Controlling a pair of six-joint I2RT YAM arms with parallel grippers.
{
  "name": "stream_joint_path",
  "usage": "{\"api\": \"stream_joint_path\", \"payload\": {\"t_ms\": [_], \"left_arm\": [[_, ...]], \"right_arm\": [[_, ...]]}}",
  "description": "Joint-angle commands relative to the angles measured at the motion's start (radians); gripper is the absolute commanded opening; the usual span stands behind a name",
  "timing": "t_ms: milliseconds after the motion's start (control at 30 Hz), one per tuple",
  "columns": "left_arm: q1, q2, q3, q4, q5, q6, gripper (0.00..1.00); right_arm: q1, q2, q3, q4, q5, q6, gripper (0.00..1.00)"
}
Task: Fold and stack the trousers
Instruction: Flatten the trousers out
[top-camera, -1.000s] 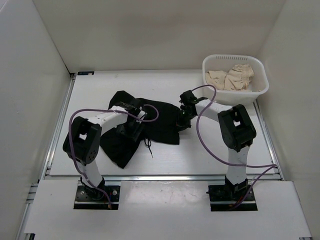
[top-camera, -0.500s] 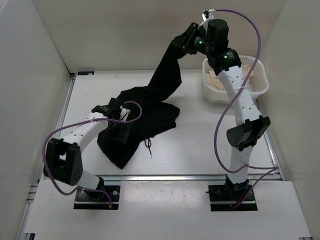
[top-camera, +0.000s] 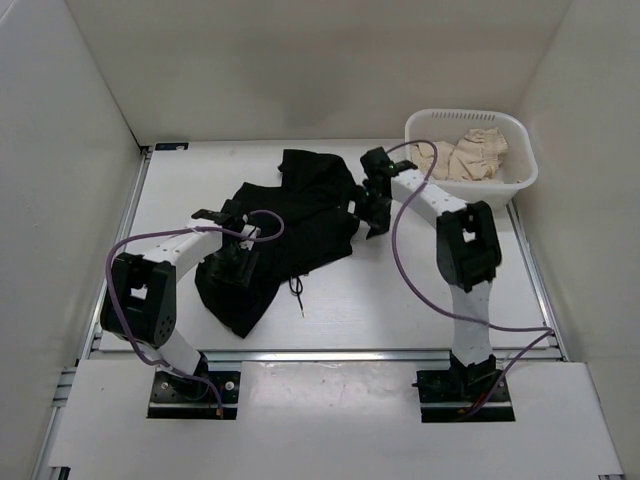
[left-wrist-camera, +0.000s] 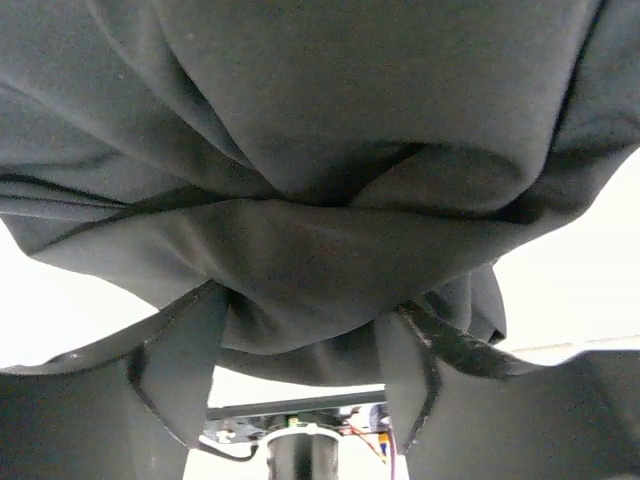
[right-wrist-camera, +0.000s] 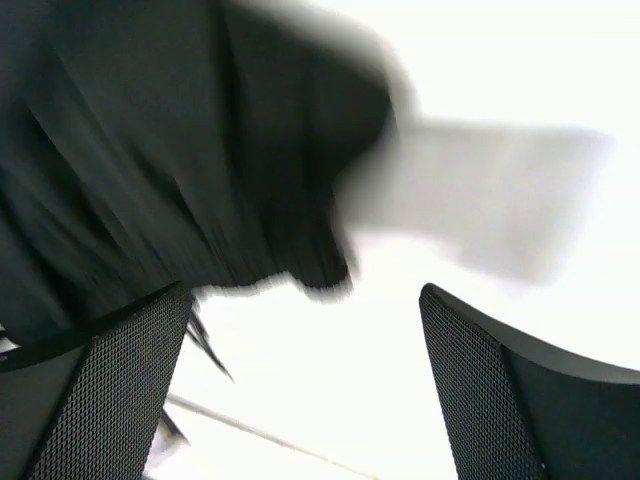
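As you read the overhead view upward from the arm bases at its bottom edge, the left gripper (left-wrist-camera: 305, 308) comes first, left of centre. It is still closing on a thick bunch of the trousers (top-camera: 305, 215), and its wrist view shows black cloth bulging between both fingers. The closing looks meant to pin the lower part of the garment while the other arm carries a leg across.

The trousers lie as a crumpled black heap on the white table (top-camera: 420, 300), running from lower left of centre to the upper middle. Just right of the heap, the right gripper (right-wrist-camera: 305, 295) hangs released, fingers spread wide with nothing between them. Farthest away, in the upper right, the white basket (top-camera: 470, 197) holds beige cloth (top-camera: 465, 155), apart from the trousers.

Half a second earlier the right arm stretched high toward the top of the frame, holding a trouser leg aloft. Now it is low, and the leg lies dropped over the heap. The left arm has barely shifted.
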Motion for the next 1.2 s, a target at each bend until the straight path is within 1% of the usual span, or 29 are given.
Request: {"api": "stream_joint_path", "payload": {"t_ms": [0, 33, 100, 133, 167, 267, 333, 367, 400, 433, 500, 533, 567, 600, 633, 667, 700, 767, 833, 900, 967, 1000, 1033, 1067, 1100, 1133, 1167], "left_arm": [[0.009, -0.009, -0.008, 0.009, 0.031, 0.002, 0.60], [0.009, -0.009, -0.017, 0.009, 0.031, 0.002, 0.37], [0.020, -0.024, -0.017, 0.009, 0.031, 0.002, 0.18], [0.029, -0.041, -0.017, 0.009, 0.031, 0.002, 0.14], [0.041, -0.053, -0.017, 0.009, 0.031, 0.002, 0.14], [0.066, -0.108, -0.017, -0.016, 0.040, 0.002, 0.14], [0.098, -0.142, -0.017, -0.025, 0.040, 0.002, 0.14], [0.114, -0.179, -0.017, -0.025, 0.040, 0.002, 0.14], [0.147, -0.199, -0.006, -0.035, 0.040, 0.002, 0.14], [0.166, -0.220, -0.006, -0.036, 0.040, 0.002, 0.14], [0.232, -0.281, 0.003, -0.036, 0.055, 0.002, 0.14], [0.256, -0.301, 0.003, -0.045, 0.055, 0.002, 0.14], [0.281, -0.321, 0.003, -0.045, 0.043, 0.002, 0.14], [0.337, -0.353, 0.003, -0.034, 0.019, 0.002, 0.14], [0.371, -0.366, 0.003, -0.034, -0.025, 0.002, 0.14], [0.408, -0.378, 0.003, -0.025, -0.037, 0.002, 0.14], [0.483, -0.401, 0.012, -0.025, -0.037, 0.002, 0.14], [0.549, -0.424, 0.012, -0.034, -0.021, 0.002, 0.14], [0.591, -0.446, 0.023, -0.058, -0.012, 0.002, 0.14], [0.591, -0.446, 0.043, -0.086, -0.027, 0.002, 0.14], [0.609, -0.457, 0.043, -0.112, -0.038, 0.002, 0.14], [0.609, -0.457, 0.043, -0.121, -0.049, 0.002, 0.14], [0.627, -0.457, 0.031, -0.121, -0.049, 0.002, 0.14], [0.638, -0.457, 0.021, -0.121, -0.049, 0.002, 0.14], [0.650, -0.457, 0.002, -0.121, -0.032, 0.002, 0.20], [0.651, -0.444, -0.008, -0.121, -0.011, 0.002, 0.27], [0.651, -0.426, -0.008, -0.146, 0.012, 0.002, 0.34]], "right_arm": [[0.036, -0.296, -0.210, 0.039, 0.058, -0.029, 0.99], [0.036, -0.296, -0.253, 0.054, 0.033, -0.020, 0.99], [0.047, -0.246, -0.325, 0.123, -0.043, -0.010, 0.99], [0.062, -0.221, -0.326, 0.139, -0.105, -0.010, 0.99], [0.080, -0.194, -0.326, 0.156, -0.125, -0.010, 0.99], [0.108, -0.091, -0.235, 0.174, -0.125, 0.003, 0.99], [0.108, -0.023, -0.197, 0.151, -0.079, 0.025, 0.99], [0.108, -0.006, -0.170, 0.137, -0.064, 0.039, 0.97], [0.108, 0.004, -0.169, 0.125, -0.041, 0.039, 0.97], [0.097, 0.014, -0.169, 0.125, -0.026, 0.039, 0.95], [0.097, 0.014, -0.191, 0.125, -0.016, 0.039, 0.77], [0.088, 0.014, -0.191, 0.136, -0.016, 0.039, 0.66], [0.088, 0.014, -0.191, 0.136, -0.016, 0.025, 0.47], [0.088, 0.014, -0.191, 0.119, -0.016, 0.010, 0.09], [0.073, 0.003, -0.176, 0.078, -0.003, -0.003, 0.00], [0.062, -0.008, -0.175, 0.064, 0.008, -0.015, 0.00], [0.032, -0.047, -0.175, 0.052, 0.022, -0.042, 0.00], [-0.013, -0.095, -0.157, -0.006, 0.059, -0.076, 0.00], [-0.083, -0.163, -0.113, -0.068, 0.151, -0.145, 0.00], [-0.119, -0.215, -0.012, -0.142, 0.221, -0.203, 0.00], [-0.139, -0.204, 0.086, -0.200, 0.258, -0.312, 0.00], [-0.148, -0.180, 0.149, -0.294, 0.258, -0.348, 0.00], [-0.148, -0.148, 0.291, -0.353, 0.258, -0.378, 0.05], [-0.148, -0.094, 0.340, -0.399, 0.258, -0.415, 0.60], [-0.148, -0.094, 0.340, -0.409, 0.245, -0.415, 0.83], [-0.148, -0.094, 0.317, -0.392, 0.173, -0.415, 0.92], [-0.148, -0.116, 0.278, -0.383, 0.125, -0.415, 0.99]]}}
